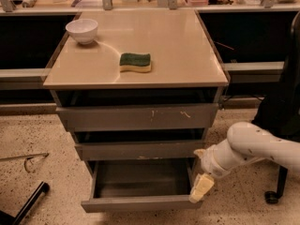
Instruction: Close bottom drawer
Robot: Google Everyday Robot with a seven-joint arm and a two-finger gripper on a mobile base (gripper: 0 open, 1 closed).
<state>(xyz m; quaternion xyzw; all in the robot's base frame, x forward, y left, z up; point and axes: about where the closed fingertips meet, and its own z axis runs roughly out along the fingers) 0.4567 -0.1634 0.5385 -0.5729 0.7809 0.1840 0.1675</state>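
The bottom drawer [140, 203] is the lowest of three grey drawers in the cabinet and stands pulled out, its shallow grey tray [140, 178] bare inside. My gripper [200, 188], with pale yellowish fingers, hangs from the white arm [253, 149] at the drawer's front right corner, at or just touching the right end of its front. The middle drawer front [138, 150] and the tall scratched top drawer front [138, 117] sit above.
The beige cabinet top [178, 50] carries a white bowl [82, 30] at the back left and a green-and-yellow sponge [135, 62] in the middle. A black chair base with a caster [272, 197] stands at right. A black bar [28, 204] lies on the speckled floor at left.
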